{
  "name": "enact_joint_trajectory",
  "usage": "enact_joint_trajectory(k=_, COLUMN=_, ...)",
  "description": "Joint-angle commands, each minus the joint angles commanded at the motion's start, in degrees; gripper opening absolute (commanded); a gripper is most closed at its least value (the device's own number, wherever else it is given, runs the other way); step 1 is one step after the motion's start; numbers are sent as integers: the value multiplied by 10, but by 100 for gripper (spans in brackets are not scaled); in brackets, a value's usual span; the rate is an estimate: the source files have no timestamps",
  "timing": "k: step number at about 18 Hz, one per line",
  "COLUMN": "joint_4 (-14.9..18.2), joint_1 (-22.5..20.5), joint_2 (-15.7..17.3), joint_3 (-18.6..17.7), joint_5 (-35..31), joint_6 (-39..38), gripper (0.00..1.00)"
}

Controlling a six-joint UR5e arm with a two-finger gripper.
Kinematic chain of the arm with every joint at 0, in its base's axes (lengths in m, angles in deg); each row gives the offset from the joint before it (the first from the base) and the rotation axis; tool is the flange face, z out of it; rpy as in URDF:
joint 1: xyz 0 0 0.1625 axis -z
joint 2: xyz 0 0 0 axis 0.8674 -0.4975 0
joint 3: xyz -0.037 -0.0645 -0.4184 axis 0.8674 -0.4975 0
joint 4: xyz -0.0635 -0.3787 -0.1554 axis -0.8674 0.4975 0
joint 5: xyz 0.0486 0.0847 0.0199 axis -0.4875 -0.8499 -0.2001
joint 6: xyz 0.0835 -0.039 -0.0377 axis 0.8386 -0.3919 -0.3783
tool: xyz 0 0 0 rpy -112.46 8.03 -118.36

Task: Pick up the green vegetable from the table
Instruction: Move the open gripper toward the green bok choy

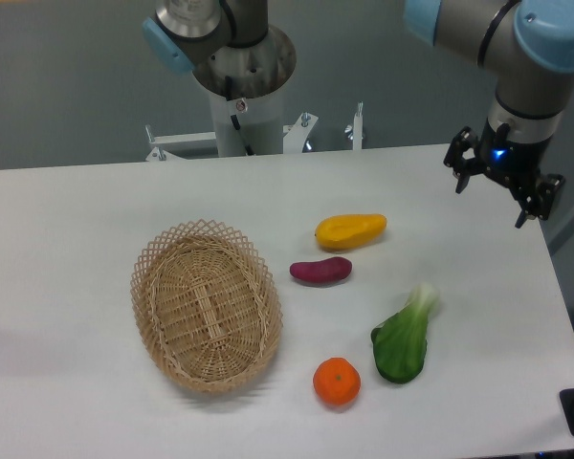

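Note:
The green vegetable (402, 339) lies flat on the white table (77, 229) at the front right, its dark leaf toward the front and its pale stem pointing up and to the right. My gripper (494, 204) hangs above the table's far right side, well behind and to the right of the vegetable. Its fingers are spread apart and hold nothing.
A woven wicker basket (207, 305) stands at the middle left. A yellow elongated fruit (350, 230) and a purple oblong vegetable (320, 271) lie behind the green vegetable. An orange (337, 381) sits to its left near the front edge. The arm's base column (244, 91) is at the back.

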Motion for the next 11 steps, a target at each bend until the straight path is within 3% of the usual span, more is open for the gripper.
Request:
enact_joint_trajectory(k=5, joint_4=-1, joint_1=0, joint_2=-1, joint_3=-10, joint_5=1, joint_6=0, gripper=100)
enact_joint_trajectory(k=8, joint_4=-32, joint_1=1, joint_2=0, joint_3=-27, joint_5=12, joint_6=-11, gripper=100)
enact_joint_trajectory(k=11, joint_4=-36, joint_1=1, joint_2=-2, joint_3=-40, joint_5=28, joint_6=-43, gripper=100)
